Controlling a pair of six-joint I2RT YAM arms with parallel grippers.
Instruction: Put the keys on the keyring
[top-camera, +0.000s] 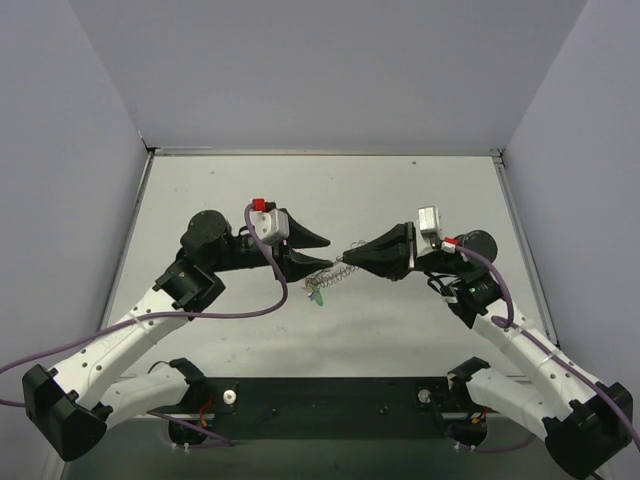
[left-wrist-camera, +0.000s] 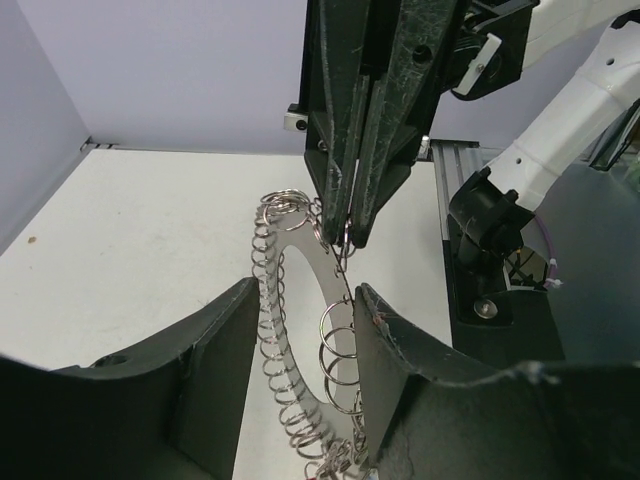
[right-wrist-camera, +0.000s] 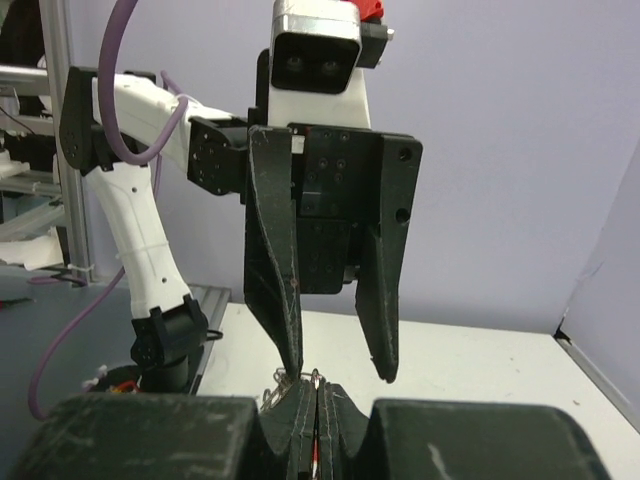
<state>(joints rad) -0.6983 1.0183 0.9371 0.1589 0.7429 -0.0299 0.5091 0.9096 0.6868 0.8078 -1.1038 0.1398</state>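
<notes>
Green key (top-camera: 320, 297) is showing nearest the arm bases, at about 7 o'clock of the keyring (top-camera: 335, 272). It is hanging off the ring, not lying on the bench (top-camera: 420, 190). Other keys are partly visible.

The keyring is hanging clear of the bench, mid-table, edge-on between the two arms.

Left gripper (top-camera: 328, 253) is reaching in from 9 o'clock. In its wrist view its fingers are standing roughly half open and straddling the ring's lower arc. The 3 o'clock finger is lying against or just beside the flat band, so no grip is confirmed.

Right gripper (left-wrist-camera: 345, 235) is coming from 3 o'clock with its fingers pressed together on the ring's top edge, carrying it.

Step in hand, as I judge it: steadying or handing over the ring before threading a key. The next move is calling for the left fingers to pinch the band squarely before the right lets go. Otherwise the ring may swing or drop.
</notes>
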